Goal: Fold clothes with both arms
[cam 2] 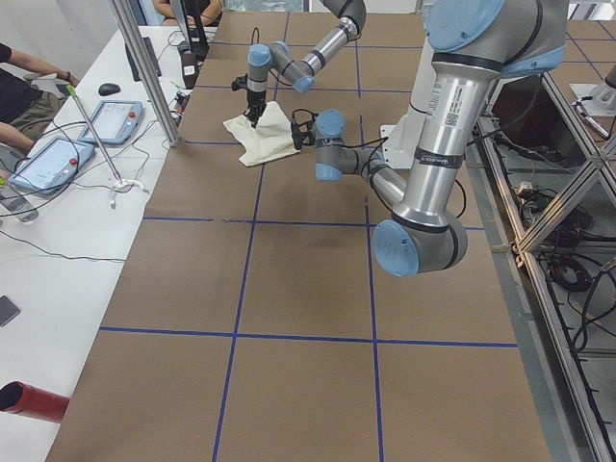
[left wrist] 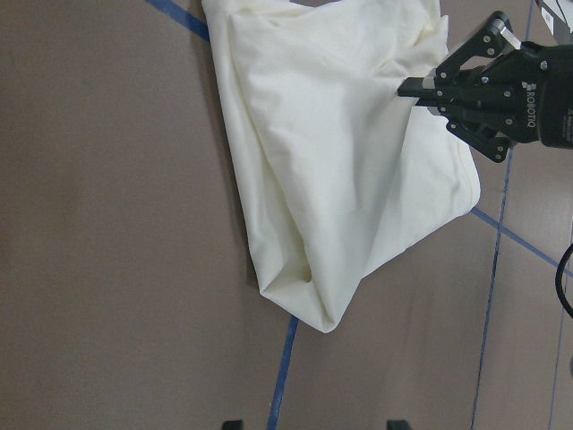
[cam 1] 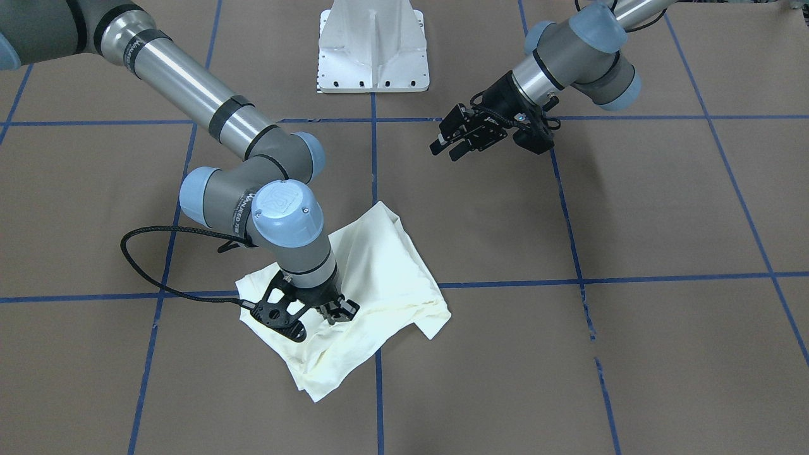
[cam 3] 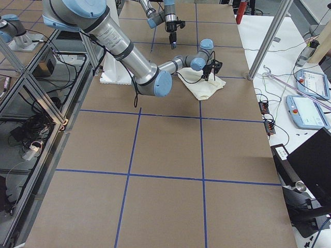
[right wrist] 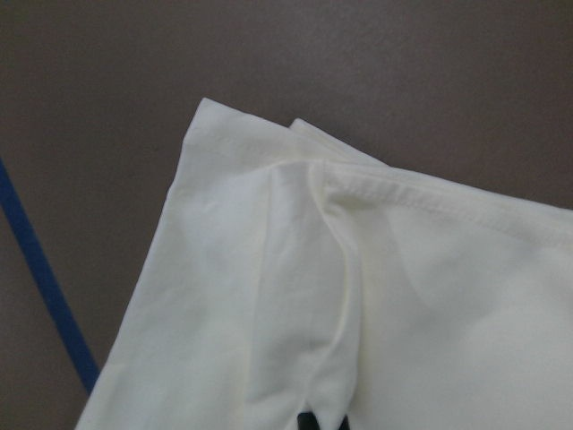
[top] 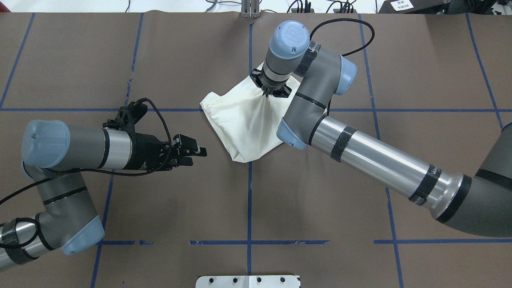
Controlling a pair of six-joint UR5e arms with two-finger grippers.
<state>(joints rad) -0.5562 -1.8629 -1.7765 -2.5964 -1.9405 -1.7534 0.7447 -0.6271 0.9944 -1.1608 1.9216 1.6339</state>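
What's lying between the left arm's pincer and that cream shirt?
Nothing: in the overhead view only bare brown table covering separates the left pincer from the shirt.

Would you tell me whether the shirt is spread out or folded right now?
Folded, loosely: the shirt lies as a small layered bundle, creases drawn toward the right gripper pinching it.

T-shirt (top: 240,124) on table (top: 160,60), mid; right gripper (top: 267,96) on its far part; left gripper (top: 198,156) apart, left of it.

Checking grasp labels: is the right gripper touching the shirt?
Touching. The left wrist view shows the right gripper pinching the shirt, with creases radiating from its jaws.
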